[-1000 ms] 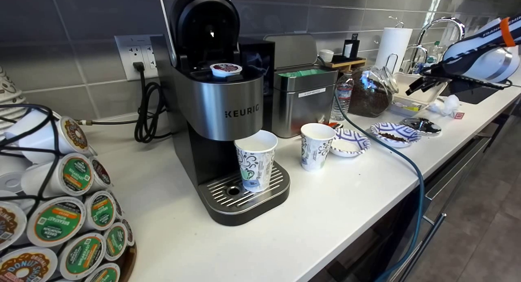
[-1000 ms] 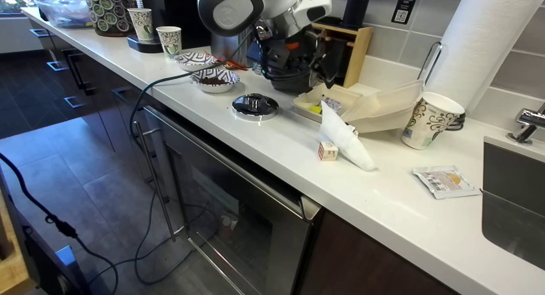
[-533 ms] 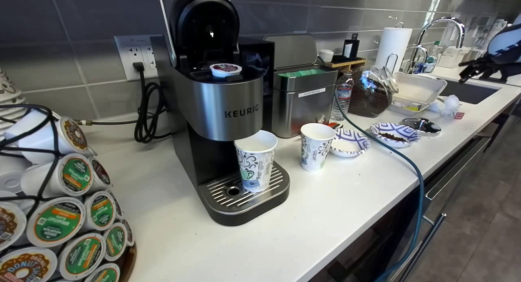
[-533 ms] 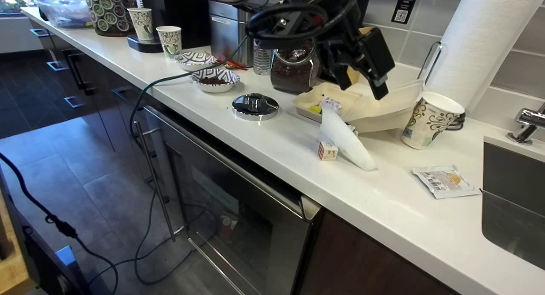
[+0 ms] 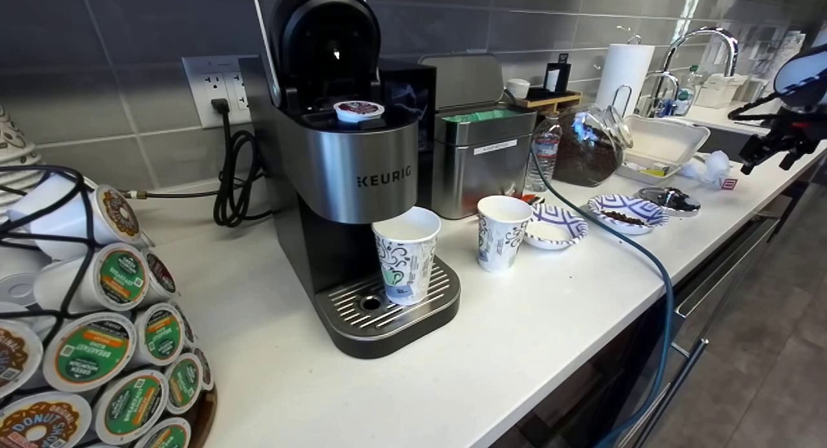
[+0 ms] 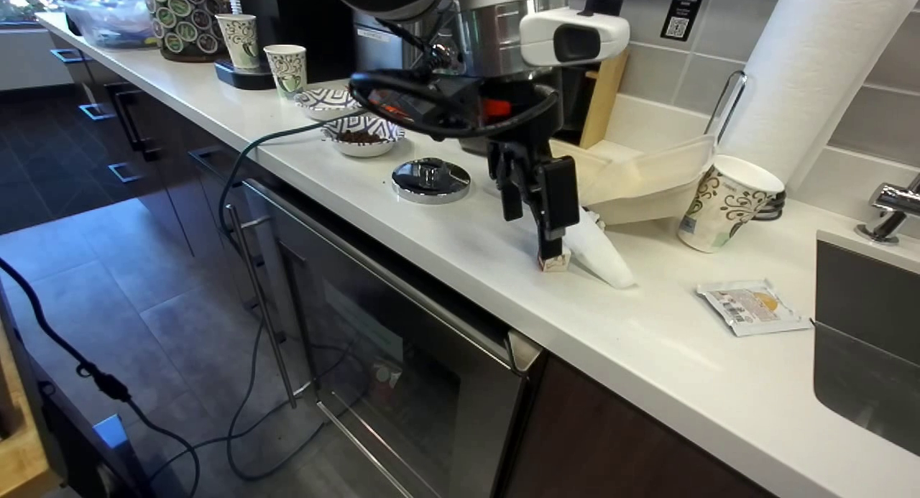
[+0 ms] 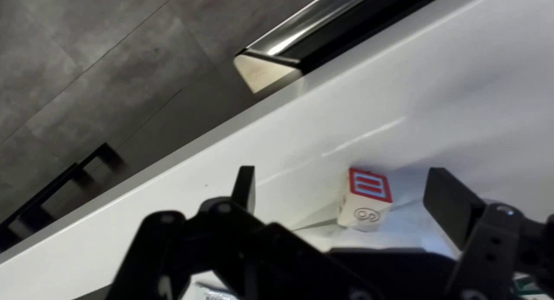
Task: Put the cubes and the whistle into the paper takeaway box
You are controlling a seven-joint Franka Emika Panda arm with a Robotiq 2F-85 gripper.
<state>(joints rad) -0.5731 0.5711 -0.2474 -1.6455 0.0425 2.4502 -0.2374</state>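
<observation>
A small cube [image 7: 368, 196] with a red-bordered face stands on the counter, against white crumpled paper [image 6: 602, 257]. My gripper [image 7: 342, 170] points down over it, open, with the cube between its spread fingers and clear of both in the wrist view. In an exterior view one finger of the gripper [image 6: 532, 233] partly covers the cube [image 6: 555, 262]. Behind the paper the paper takeaway box [image 6: 650, 185] lies with its lid folded back. Inside the box [image 5: 669, 141] a small yellow thing [image 5: 657, 172] shows; I cannot tell whether it is the whistle.
A chrome lid [image 6: 431, 182] and patterned bowls [image 6: 363, 139] lie along the counter. A paper cup [image 6: 726, 203] leans beside the box, and a flat packet [image 6: 755, 306] lies near the sink [image 6: 862, 333]. The counter's front edge [image 7: 207, 148] runs close to the cube.
My gripper has swung away from over the box, turned to point downward, and come down over the cube by the white paper. The cube and the box have stayed in place.
</observation>
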